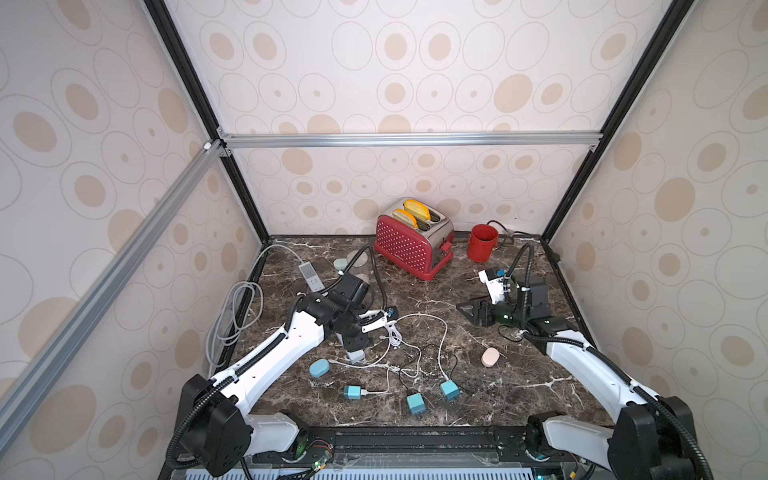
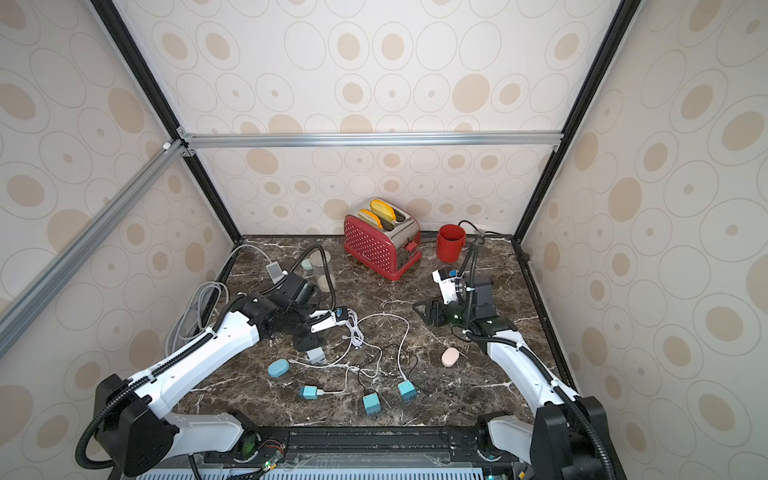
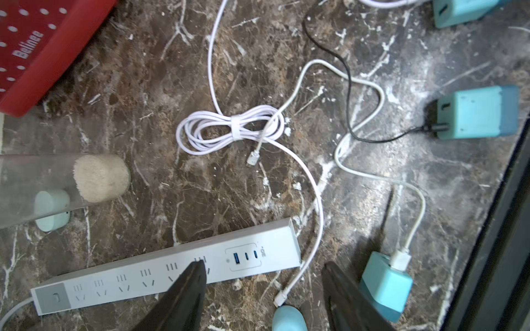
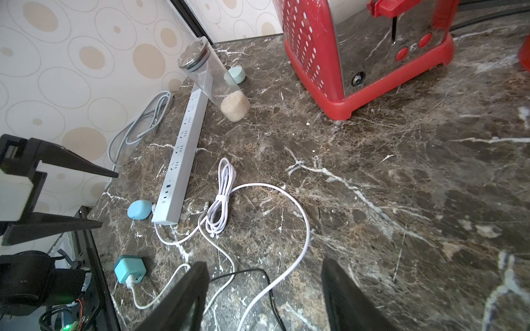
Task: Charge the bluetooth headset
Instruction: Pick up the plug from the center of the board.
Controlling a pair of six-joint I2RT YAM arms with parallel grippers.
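The bluetooth headset's blue oval case (image 1: 319, 368) lies on the marble top (image 1: 519, 374) beside the end of the white power strip (image 3: 160, 272). A white cable plug (image 3: 280, 299) meets the end of the case (image 3: 288, 318). My left gripper (image 3: 263, 282) hangs open well above the case and the strip end, holding nothing. My right gripper (image 1: 468, 311) hovers open over bare marble at the right, with a white cable and a black one (image 4: 269, 282) lying below its jaws. A coiled white cable (image 1: 395, 332) lies between the arms.
Three blue charger cubes (image 1: 352, 392) (image 1: 415, 403) (image 1: 449, 390) sit near the front. A pink case (image 1: 490, 356) lies front right, and a pale green one (image 4: 236, 75) sits behind a clear jar of rice (image 4: 218, 80). A red toaster (image 1: 411, 239) and a red cup (image 1: 482, 243) stand at the back.
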